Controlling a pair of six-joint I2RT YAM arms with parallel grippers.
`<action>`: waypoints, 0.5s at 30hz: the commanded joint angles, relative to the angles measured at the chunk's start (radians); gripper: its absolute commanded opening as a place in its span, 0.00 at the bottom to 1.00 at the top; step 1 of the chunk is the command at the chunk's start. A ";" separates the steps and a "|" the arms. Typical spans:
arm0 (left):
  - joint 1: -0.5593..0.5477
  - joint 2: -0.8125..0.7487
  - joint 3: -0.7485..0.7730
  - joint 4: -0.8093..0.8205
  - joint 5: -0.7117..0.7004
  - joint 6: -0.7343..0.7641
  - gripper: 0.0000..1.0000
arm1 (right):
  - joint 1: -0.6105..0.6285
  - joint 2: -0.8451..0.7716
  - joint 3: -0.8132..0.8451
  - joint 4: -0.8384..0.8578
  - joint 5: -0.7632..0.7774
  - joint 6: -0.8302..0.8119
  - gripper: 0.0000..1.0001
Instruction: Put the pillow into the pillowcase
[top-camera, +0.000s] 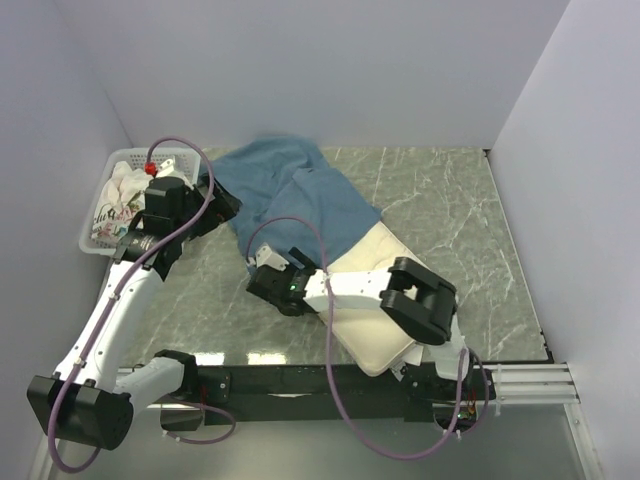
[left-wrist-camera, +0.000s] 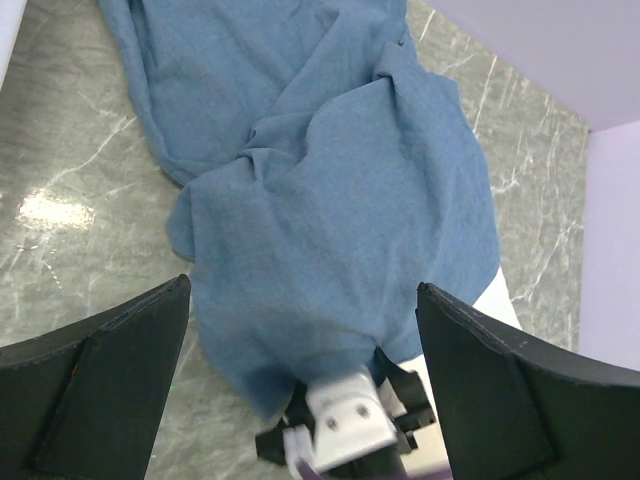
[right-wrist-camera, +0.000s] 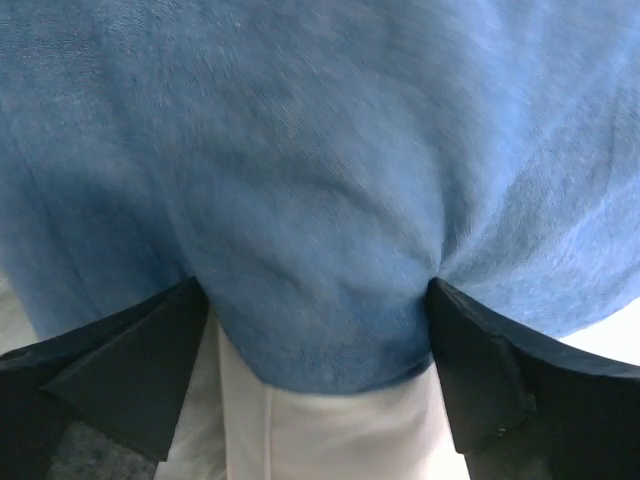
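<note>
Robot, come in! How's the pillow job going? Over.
Left gripper open above pillowcase. Right gripper open, straddling its hem. Pillow mostly uncovered, far end under it. Basket of cloths off left, apart.

The top view looks down on the whole worktop (top-camera: 450, 200); both wrist views face the pillowcase (left-wrist-camera: 330, 200), the right seemingly nearest.

blue fills nearly everything here: the pillowcase (right-wrist-camera: 320, 170) bulges, wrinkled, right between the jaws of the right gripper (right-wrist-camera: 315, 292), which stand spread wide. its dark fingers (right-wrist-camera: 130, 370) sit left and right of that bulge, fabric touching both inner edges. on the near side, the cream pillow (right-wrist-camera: 330, 430) pokes out from under the pillowcase hem, between the fingers.
</note>
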 joint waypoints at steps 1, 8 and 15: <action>0.009 -0.004 0.035 0.013 0.032 0.039 0.99 | -0.012 0.070 0.085 -0.094 0.088 0.014 0.70; 0.009 -0.031 0.033 0.016 0.053 0.062 0.99 | -0.084 -0.113 0.154 -0.200 -0.144 0.051 0.00; 0.010 -0.064 0.118 -0.025 0.058 0.095 1.00 | -0.254 -0.402 0.336 -0.258 -0.822 0.144 0.00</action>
